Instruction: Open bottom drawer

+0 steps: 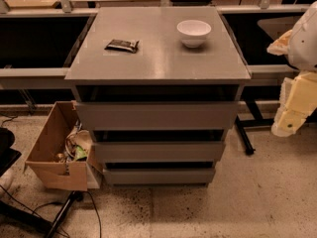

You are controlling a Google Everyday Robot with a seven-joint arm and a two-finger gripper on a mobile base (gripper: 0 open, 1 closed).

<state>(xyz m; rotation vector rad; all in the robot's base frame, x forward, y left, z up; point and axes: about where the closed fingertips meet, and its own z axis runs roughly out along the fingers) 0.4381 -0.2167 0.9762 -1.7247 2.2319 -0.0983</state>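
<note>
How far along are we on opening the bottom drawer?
Nothing looks done: the bottom drawer looks fully pushed in. In hand: the gripper hangs beside the cabinet, touching nothing. Left: reaching the drawer front and pulling it out.

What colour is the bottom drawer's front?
Plain grey bottom drawer, best in camera view; gripper at right edge, apart.

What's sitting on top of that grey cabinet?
A white bowl and a dark flat packet rest on the cabinet top. Whatever is inside the drawers below is covered. The robot's claw hangs off to the right.
</note>
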